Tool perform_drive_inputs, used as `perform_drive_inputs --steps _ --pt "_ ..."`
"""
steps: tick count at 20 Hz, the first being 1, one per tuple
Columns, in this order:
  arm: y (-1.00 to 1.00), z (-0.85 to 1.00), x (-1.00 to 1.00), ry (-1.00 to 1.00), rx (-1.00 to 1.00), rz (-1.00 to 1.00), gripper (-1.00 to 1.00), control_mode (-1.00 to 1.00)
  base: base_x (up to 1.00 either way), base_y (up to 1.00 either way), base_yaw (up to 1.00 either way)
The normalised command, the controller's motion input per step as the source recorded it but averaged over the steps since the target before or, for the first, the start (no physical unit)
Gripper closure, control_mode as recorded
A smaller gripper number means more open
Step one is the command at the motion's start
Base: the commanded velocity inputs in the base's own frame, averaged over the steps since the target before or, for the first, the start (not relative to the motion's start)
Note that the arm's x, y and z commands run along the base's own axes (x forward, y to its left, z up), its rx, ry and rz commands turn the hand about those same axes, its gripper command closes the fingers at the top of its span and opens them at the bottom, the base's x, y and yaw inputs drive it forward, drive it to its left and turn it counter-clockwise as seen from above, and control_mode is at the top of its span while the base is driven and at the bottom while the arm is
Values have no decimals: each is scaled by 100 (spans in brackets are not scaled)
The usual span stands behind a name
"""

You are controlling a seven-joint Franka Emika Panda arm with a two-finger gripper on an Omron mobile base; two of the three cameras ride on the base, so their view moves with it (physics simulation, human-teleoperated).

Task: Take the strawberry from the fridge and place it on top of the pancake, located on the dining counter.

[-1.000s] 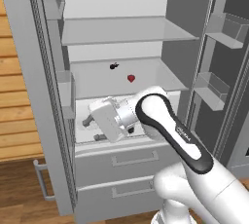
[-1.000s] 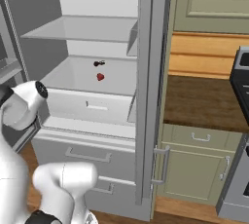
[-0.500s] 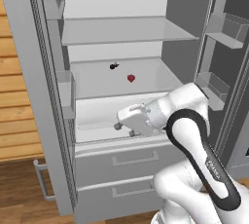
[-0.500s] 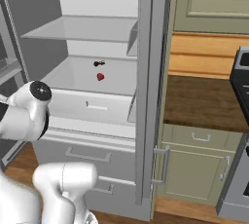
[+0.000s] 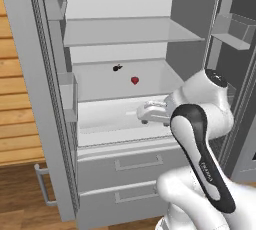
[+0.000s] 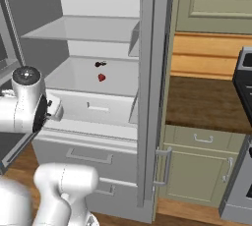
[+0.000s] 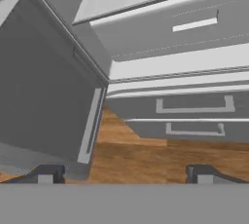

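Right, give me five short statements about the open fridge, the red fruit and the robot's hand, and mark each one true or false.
1. The tall light grey fridge stands open. True.
2. The tiny bright red strawberry is held in the robot's hand. False: it lies on the white fridge shelf, and the hand is empty.
3. A small dark blackish item lies just behind the strawberry on the same shelf. True.
4. The hand's fingers are shut. False: the two dark fingertips stand wide apart.
5. The two lower grey drawers are pulled out. False: both sit closed.
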Motion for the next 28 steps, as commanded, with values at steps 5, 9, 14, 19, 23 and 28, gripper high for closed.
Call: perform_drive_inputs --steps 5,9,14,19,23,28 --pt "-38 1 78 0 -28 -23 -100 -100 0 0 0" --pt "-31 0 93 -1 -20 -4 -100 -100 0 0 0" --pt "-36 -3 79 -15 -16 0 -100 -100 0 0 0" --pt "-12 -23 73 -21 -6 0 -100 -100 0 0 0" --pt "-8 -5 72 -11 0 0 -100 -100 0 0 0" --pt "0 0 71 0 0 0 -100 -100 0 0 0"
